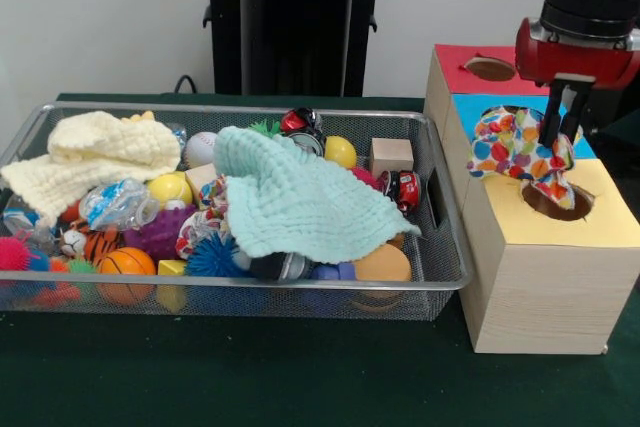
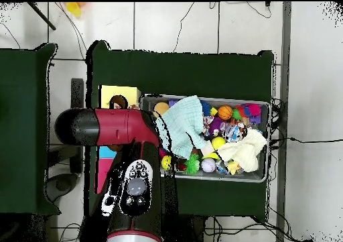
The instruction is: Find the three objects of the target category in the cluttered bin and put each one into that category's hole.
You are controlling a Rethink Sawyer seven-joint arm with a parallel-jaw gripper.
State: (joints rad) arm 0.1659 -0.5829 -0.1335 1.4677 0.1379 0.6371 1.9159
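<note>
The fingers are pinching a spotty cloth above the wooden box between the blue and yellow holes, with only its tail over the yellow one, while two more cloths wait in the bin.

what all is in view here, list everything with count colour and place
wire bin: one, silver mesh, on the green table
table: one, dark green cover
mint cloth: one, pale green, draped over the toys mid-bin
cream cloth: one, pale yellow, bin's left end in the front view
small toys: many, mixed colours, filling the bin; among them a mini basketball, a blue spiky ball, a wooden cube
sorting box: one, wood with red, blue and yellow tops, each with a hole, right of the bin
spotted cloth: one, multicoloured dots, held above the box between the blue and yellow holes
gripper: one, black fingers, red wrist, shut on the spotted cloth
</note>
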